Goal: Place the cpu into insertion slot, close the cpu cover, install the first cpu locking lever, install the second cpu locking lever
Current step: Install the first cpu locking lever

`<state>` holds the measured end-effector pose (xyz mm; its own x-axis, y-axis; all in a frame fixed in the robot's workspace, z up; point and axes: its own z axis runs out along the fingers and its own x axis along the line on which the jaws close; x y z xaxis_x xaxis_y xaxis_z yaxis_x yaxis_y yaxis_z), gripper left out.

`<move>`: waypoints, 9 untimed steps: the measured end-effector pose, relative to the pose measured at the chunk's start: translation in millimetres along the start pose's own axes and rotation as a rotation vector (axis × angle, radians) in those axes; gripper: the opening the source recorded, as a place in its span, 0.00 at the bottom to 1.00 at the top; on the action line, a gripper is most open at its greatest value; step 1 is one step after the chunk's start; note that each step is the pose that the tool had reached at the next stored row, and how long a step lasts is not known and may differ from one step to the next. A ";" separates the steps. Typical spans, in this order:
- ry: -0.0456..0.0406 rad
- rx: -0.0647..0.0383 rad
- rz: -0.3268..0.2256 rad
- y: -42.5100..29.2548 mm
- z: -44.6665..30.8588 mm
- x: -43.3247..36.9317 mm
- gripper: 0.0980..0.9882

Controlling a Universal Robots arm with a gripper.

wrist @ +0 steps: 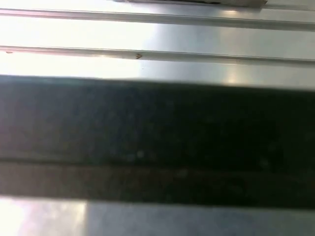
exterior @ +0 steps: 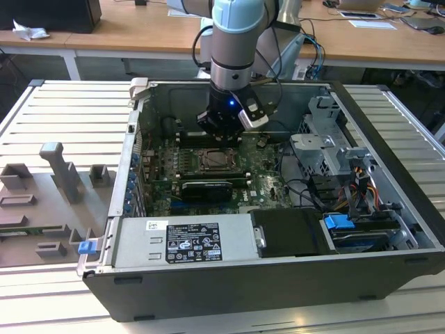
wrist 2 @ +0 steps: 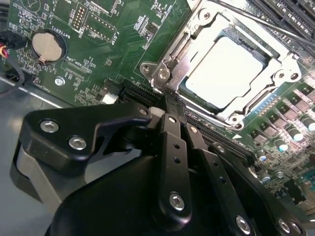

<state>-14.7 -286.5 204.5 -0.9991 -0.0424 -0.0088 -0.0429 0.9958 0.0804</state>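
The cpu (wrist 2: 230, 69) sits in the insertion slot (wrist 2: 275, 76), cpu cover (wrist 2: 194, 37) down around it. Your gripper (wrist 2: 167, 101) hangs at the slot's corner, jaws closed together, holding nothing. The open computer case (exterior: 229, 292) lies on a slatted metal table (exterior: 62, 111); wooden desks (exterior: 389, 42) stand behind.

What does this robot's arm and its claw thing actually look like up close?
In the exterior view the arm is a thick round tube, silver-grey with a pale blue cap at the joint. Black cables loop beside it, and a small blue light glows near the wrist. The gripper in the second wrist view is matt black, built of flat linked bars joined with shiny silver screws.
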 end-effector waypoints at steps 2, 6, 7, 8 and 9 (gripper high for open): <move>0.0003 0.000 0.000 0.4 -5.4 0.0 0.01; 0.0002 0.000 0.000 0.9 -12.6 -0.1 0.01; 0.0003 0.000 0.000 0.2 -12.7 -0.1 0.01; 0.0004 0.000 0.000 -1.0 -12.9 0.0 0.01; 0.0003 0.000 0.000 -1.5 -12.9 0.0 0.01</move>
<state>-14.8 -289.1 217.2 -0.9991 -0.0424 -0.0085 -0.0430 0.9959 0.0801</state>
